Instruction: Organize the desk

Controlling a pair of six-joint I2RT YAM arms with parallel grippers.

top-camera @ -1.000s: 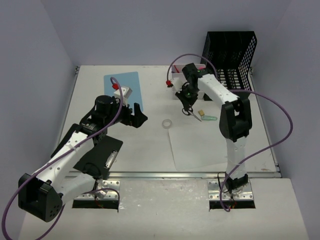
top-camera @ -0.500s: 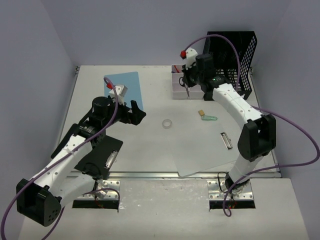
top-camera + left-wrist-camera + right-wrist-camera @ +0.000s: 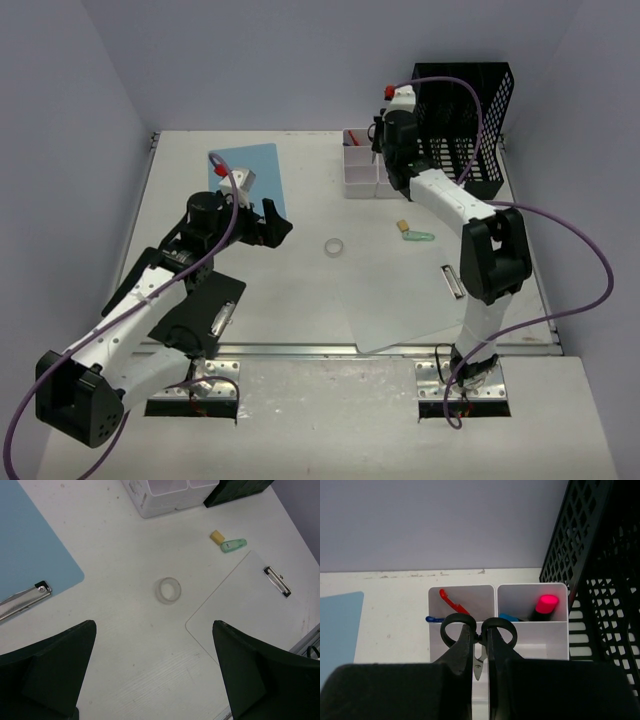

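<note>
**Condition at this step**

- The desk (image 3: 115, 545) lay flat beneath both arms and carried every loose item.
- The right gripper (image 3: 479, 647) was clamped on a pair of scissors (image 3: 478, 667), fingers pressed together across the shanks just below the black handle loops.
- The scissors hung above the white bins (image 3: 540, 640), which sat against the black mesh rack (image 3: 600, 555) at the far side of the desk. Judged purpose: the scissors were held blades-down so that they could drop into a compartment (one compartment already held a red-capped marker (image 3: 544, 605)).
- The left gripper (image 3: 154, 625) hovered with its jaws spread wide and nothing between them. Below it lay a clear tape ring (image 3: 168, 590), between a blue clipboard (image 3: 30, 545) and a white clipboard (image 3: 245, 600). Judged purpose: the wide opening suited a descent onto the ring.
</note>
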